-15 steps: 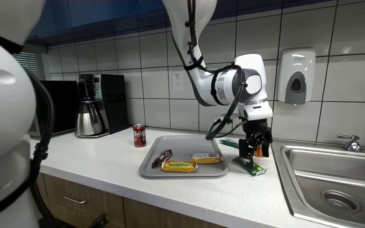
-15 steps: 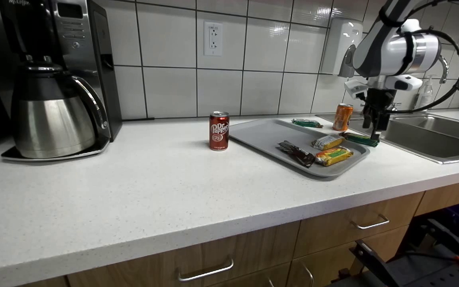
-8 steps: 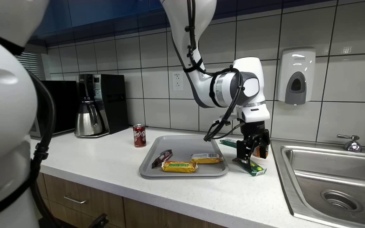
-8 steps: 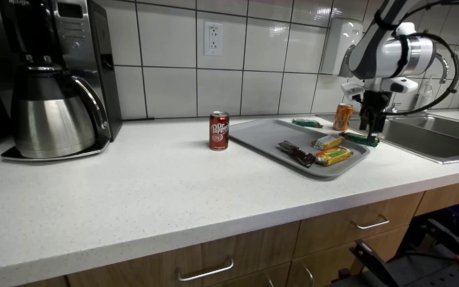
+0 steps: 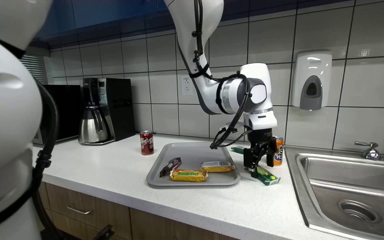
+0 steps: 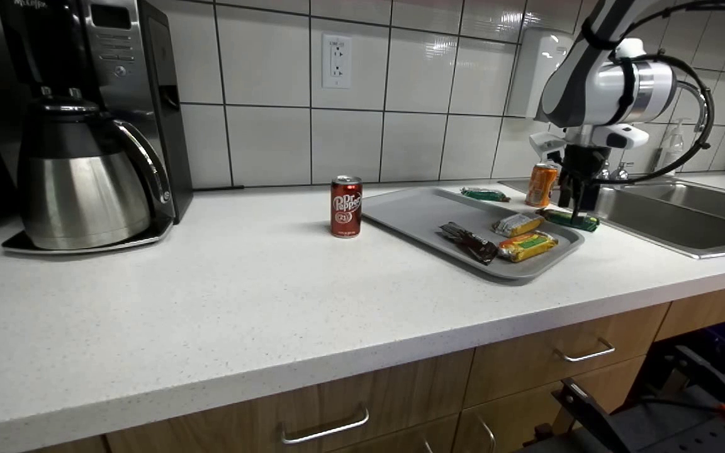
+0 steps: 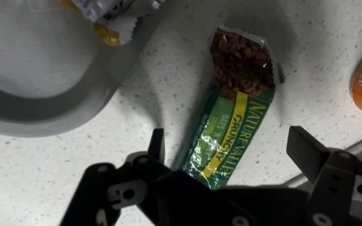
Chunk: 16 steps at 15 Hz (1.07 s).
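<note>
You had the claw [image 7: 229, 144] spread over a green bar [image 7: 231, 116] on the table [image 5: 118, 163], just right of the tray [image 5: 195, 153].

A glossy, green-wrapped Nature Valley Crunchy bar [image 7: 231, 125], striped yellow, brown and granola-textured at one end, lies flat and slantwise between the spread fingers [image 7: 306, 151] of the gripper [image 7: 228, 144] in the wrist view; its brown end reaches past the fingertips, its opposite end hidden behind the gripper.
</note>
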Tool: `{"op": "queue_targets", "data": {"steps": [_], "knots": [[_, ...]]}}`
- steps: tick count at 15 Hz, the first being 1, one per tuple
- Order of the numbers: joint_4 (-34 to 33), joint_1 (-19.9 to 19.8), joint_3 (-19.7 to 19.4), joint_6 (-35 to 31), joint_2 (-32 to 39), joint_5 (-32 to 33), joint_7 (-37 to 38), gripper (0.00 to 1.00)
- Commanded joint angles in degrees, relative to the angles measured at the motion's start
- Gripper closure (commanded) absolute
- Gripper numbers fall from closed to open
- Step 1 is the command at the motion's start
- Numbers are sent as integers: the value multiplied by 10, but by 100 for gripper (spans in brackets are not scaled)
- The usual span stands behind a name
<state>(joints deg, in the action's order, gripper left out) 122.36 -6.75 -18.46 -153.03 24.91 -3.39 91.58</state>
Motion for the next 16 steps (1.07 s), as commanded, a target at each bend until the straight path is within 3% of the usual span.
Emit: {"op": "queue_targets", "data": {"steps": [1, 2, 3, 4, 11, 16], "knots": [[-9, -1, 4, 5, 6, -14, -2, 0], [-9, -2, 4, 4, 7, -15, -2, 0], [-9, -1, 3, 4, 7, -14, -1, 25], [-8, -1, 3, 3, 8, -13, -2, 28], [-8, -2, 3, 4, 5, -14, -4, 80], [5, 1, 1, 11, -20, -7, -12, 82]]}}
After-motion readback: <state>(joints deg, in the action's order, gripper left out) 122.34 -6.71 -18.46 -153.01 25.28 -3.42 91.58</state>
